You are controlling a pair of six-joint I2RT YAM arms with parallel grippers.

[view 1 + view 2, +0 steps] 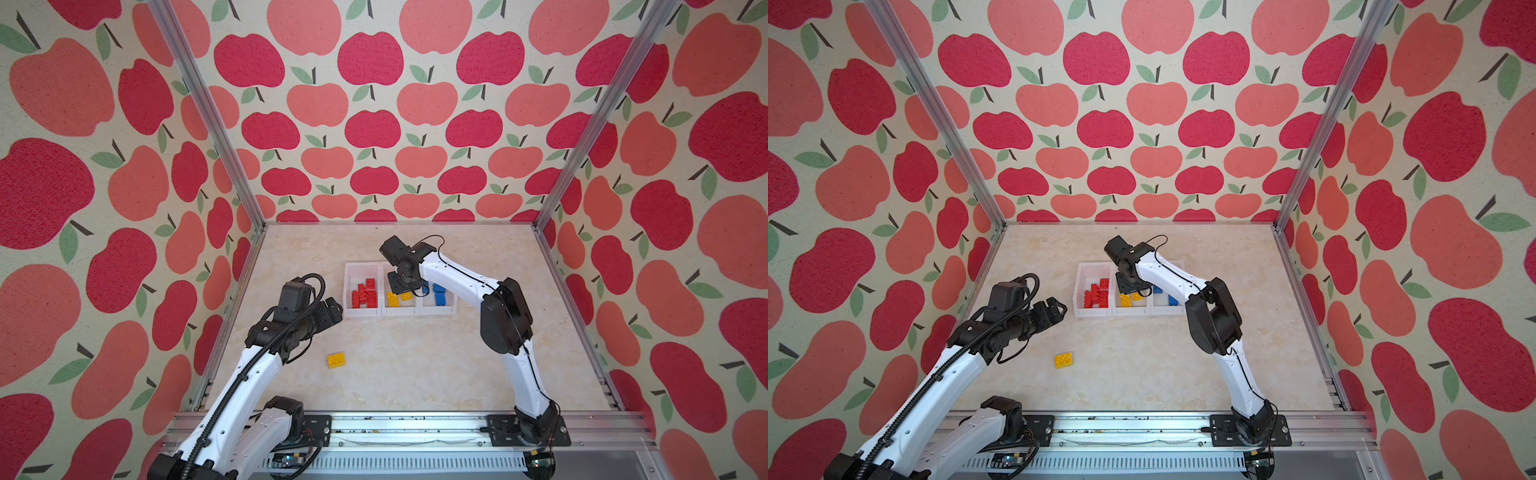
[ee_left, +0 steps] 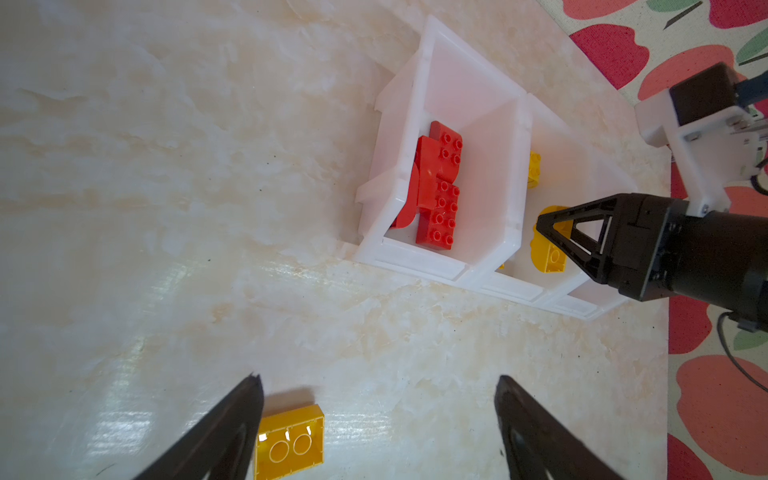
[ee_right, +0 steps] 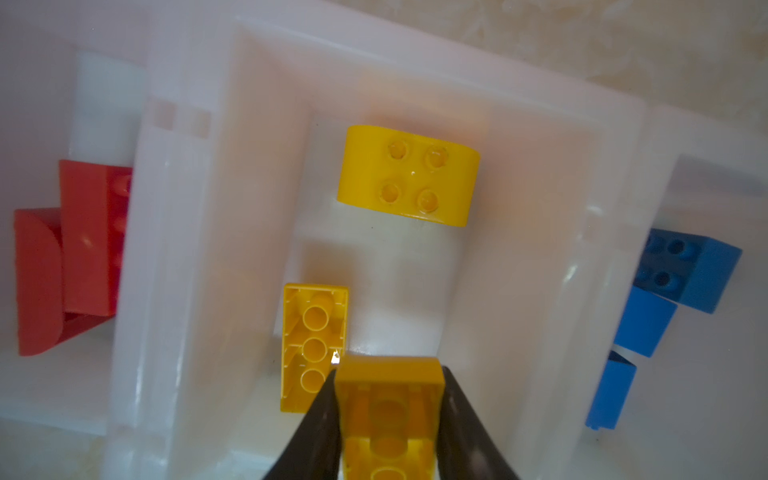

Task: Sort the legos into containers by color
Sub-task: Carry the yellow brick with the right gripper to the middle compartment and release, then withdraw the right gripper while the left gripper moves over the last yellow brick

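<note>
The right gripper (image 3: 388, 372) pinches a yellow brick (image 3: 388, 415), hollow underside showing, over the middle container (image 3: 257, 187), where two more yellow legos (image 3: 407, 174) lie. The left gripper (image 2: 378, 415) gapes wide and empty; a loose yellow brick (image 2: 291, 440) lies on the table (image 2: 166, 208) near it.

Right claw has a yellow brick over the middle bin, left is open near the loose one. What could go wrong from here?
1. The held brick in the right claw hangs at the edge of the upturned brick in the middle bin; dropped, it may land askew on it.
2. The loose brick sits off-centre, beside one finger of the open left claw; closing could knock it away.
</note>
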